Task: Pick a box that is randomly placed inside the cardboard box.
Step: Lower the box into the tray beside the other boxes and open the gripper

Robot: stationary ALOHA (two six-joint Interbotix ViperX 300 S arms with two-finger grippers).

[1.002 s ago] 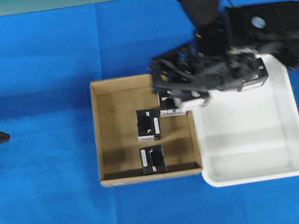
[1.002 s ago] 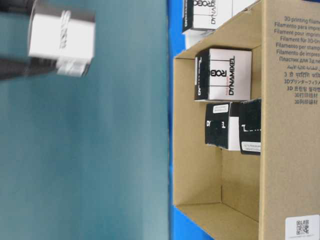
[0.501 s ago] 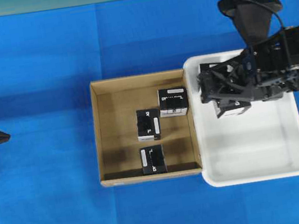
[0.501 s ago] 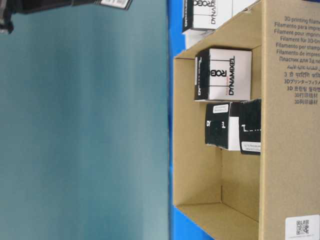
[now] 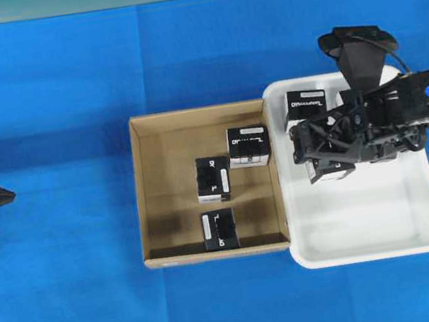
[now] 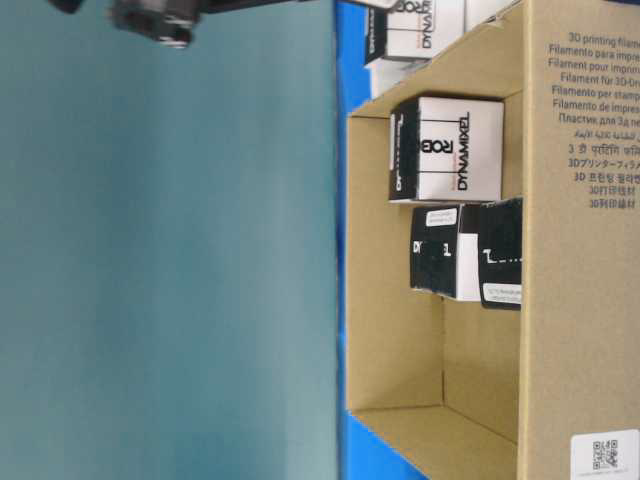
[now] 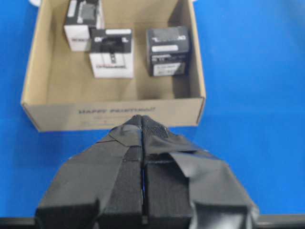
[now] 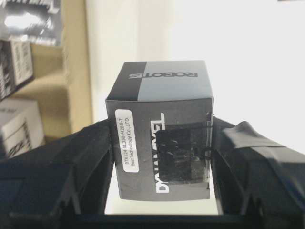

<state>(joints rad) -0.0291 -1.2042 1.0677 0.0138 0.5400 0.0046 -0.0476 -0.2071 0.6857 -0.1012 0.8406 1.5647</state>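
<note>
My right gripper [image 8: 162, 157] clamped on box [image 8: 162, 138], carried right from cardboard box [image 5: 148, 196], now over white tray [image 5: 387, 219]; left gripper [image 7: 142, 143] shut, idle.

A blue table [image 5: 49, 97] carries the cardboard box [image 5: 148, 196] with a white tray [image 5: 375, 246] touching it.

Robotics lab; blue-matted bench [image 5: 71, 233]
</note>
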